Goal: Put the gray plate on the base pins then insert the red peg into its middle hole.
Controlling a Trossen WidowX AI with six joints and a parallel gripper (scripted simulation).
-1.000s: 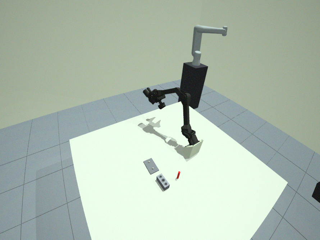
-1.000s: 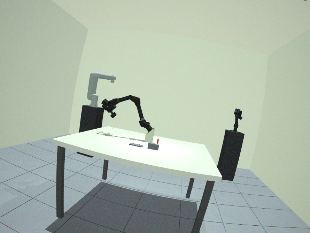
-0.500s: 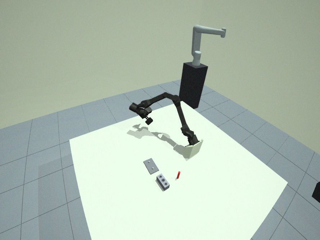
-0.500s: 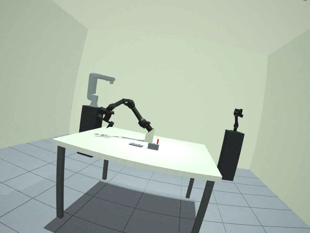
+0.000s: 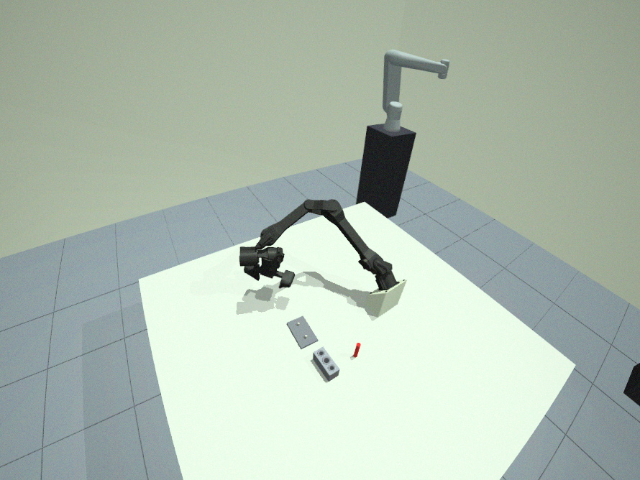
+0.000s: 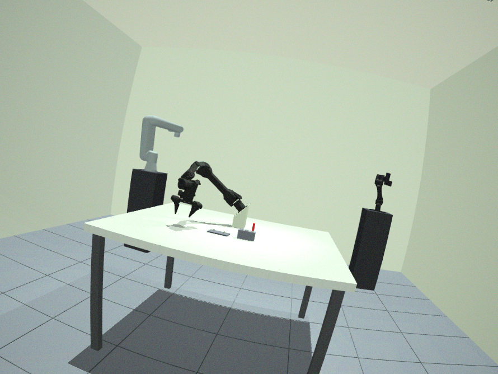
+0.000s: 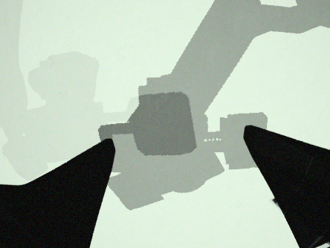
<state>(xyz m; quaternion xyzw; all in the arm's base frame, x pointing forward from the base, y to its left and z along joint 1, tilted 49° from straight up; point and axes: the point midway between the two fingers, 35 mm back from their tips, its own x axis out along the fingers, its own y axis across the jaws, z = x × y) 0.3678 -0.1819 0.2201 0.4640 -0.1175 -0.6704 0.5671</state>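
Note:
The base point(image 5: 299, 331) point(image 6: 219, 233) is a thin dark gray slab lying flat, with two small pale pins pointing up. The gray plate point(image 5: 323, 368) point(image 6: 245, 235) is a thick block with three holes in its top. It rests on the table beside the base, off the pins. The red peg point(image 5: 357, 351) point(image 6: 253, 227) stands upright on the table near the plate, outside its holes. My gripper point(image 5: 270, 282) point(image 6: 182, 215) point(image 7: 179, 138) is wide open and empty, pointing down above the table, beyond the base from the plate. The wrist view shows neither plate, base nor peg.
The arm's pale mount point(image 5: 388, 300) point(image 6: 240, 217) stands on the white table point(image 5: 413, 402) point(image 6: 281, 257). A gray arm on a black pedestal point(image 5: 385, 170) point(image 6: 146, 188) stands off the table, and another black pedestal point(image 6: 370, 245) is at the right.

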